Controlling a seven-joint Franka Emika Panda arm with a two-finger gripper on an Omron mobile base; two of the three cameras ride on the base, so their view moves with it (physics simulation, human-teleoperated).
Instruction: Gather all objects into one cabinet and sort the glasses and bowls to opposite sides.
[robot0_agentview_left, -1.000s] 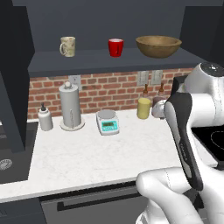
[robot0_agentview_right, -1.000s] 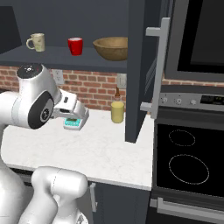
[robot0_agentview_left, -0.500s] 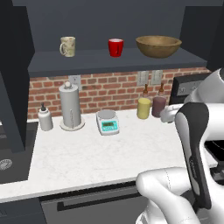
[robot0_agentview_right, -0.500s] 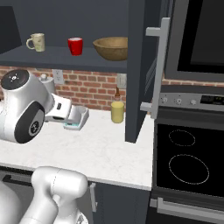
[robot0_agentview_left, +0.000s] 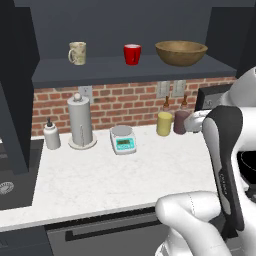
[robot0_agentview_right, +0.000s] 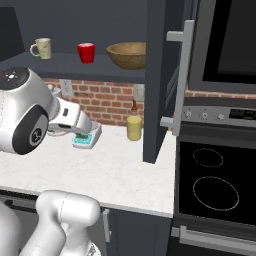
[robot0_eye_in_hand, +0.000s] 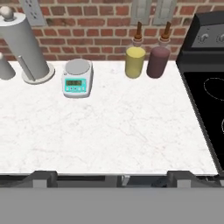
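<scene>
Inside the open dark cabinet (robot0_agentview_left: 125, 70), three things stand in a row on the shelf. They are a beige speckled mug (robot0_agentview_left: 77, 52) on the left, a red mug (robot0_agentview_left: 132, 54) in the middle and a wide wooden bowl (robot0_agentview_left: 181, 52) on the right. The right base view has the same row: beige mug (robot0_agentview_right: 42, 48), red mug (robot0_agentview_right: 86, 52), wooden bowl (robot0_agentview_right: 127, 55). My gripper (robot0_eye_in_hand: 113, 179) hangs well below the shelf, over the front part of the counter. It is open, with its tips far apart and nothing between them.
On the white counter (robot0_eye_in_hand: 113, 127) stand a paper-towel holder (robot0_eye_in_hand: 24, 48), a small scale (robot0_eye_in_hand: 78, 78), a yellow jar (robot0_eye_in_hand: 134, 60) and a brownish jar (robot0_eye_in_hand: 158, 60). The stove (robot0_agentview_right: 215, 185) lies to the right. An open cabinet door (robot0_agentview_right: 160, 80) with a long handle juts out beside it.
The arm has moved back a little, toward the counter's front. Mugs and bowl have not moved. The gripper stays open.
</scene>
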